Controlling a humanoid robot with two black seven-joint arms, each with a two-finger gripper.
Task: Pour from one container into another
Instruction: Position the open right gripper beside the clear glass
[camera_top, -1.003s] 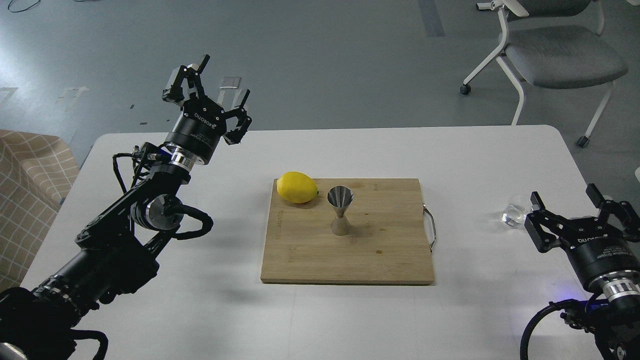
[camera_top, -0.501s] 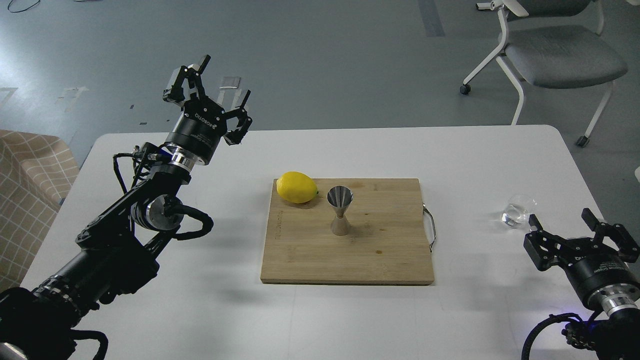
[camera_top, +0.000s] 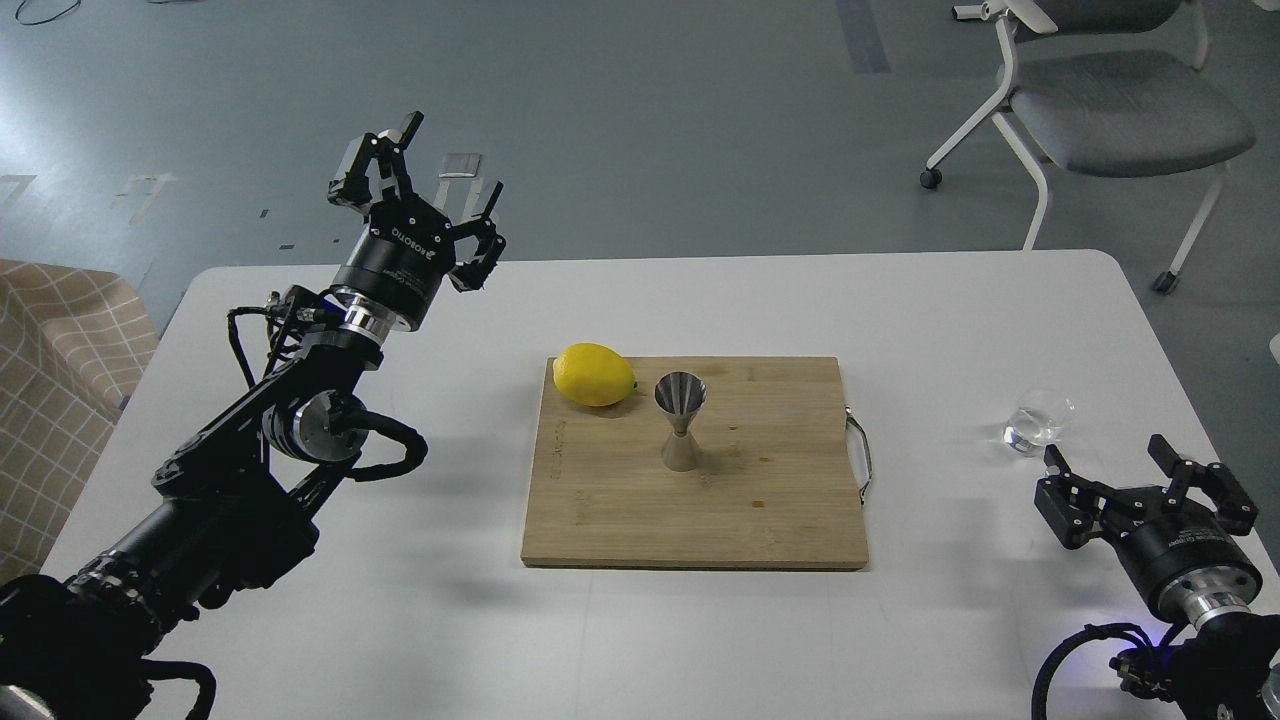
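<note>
A small clear glass cup (camera_top: 1037, 421) stands on the white table (camera_top: 400, 620) near its right edge, well apart from the steel jigger (camera_top: 681, 420), which stands upright near the middle of the wooden cutting board (camera_top: 780, 500) just beside a lemon (camera_top: 595, 374) at the board's far left corner. The right gripper (camera_top: 1105, 455) sits low at the near right, just short of the cup and not touching it, its two fingers spread wide and holding nothing. The left gripper (camera_top: 447, 158) is raised over the table's far left corner, fingers likewise spread apart and empty, while a grey chair (camera_top: 1120, 110) stands on the floor beyond the table.
</note>
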